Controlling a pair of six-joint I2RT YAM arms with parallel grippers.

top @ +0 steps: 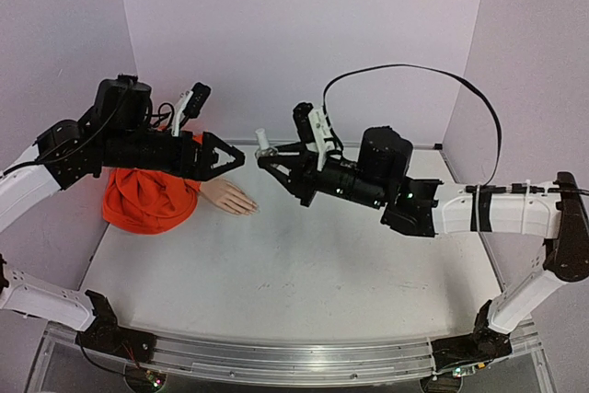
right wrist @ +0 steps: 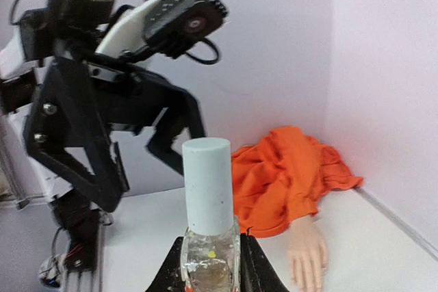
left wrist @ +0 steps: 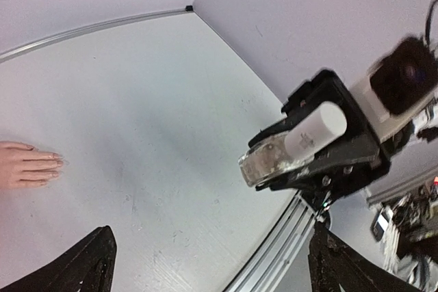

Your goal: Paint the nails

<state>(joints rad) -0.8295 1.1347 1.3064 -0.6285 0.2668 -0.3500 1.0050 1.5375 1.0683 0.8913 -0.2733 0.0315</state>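
The counter (top: 294, 264) is matt white and faintly scuffed. The mannequin hand (top: 230, 198) looks like smooth, matt peach plastic, and its sleeve (top: 147, 200) is soft, crumpled orange cloth. The bottle (right wrist: 209, 264) is clear and glossy, with a matt pale plastic cap (right wrist: 207, 186). The left tool (top: 237, 159) and right tool (top: 267, 163) are matt black plastic.

I can just make out the nails (top: 251, 207) on a small pale peach mannequin hand (top: 228, 196) lying flat, palm down, at the desk's (top: 294, 273) far left, its wrist in an orange sleeve (top: 152, 195). They match the skin tone and are too tiny to judge polish.
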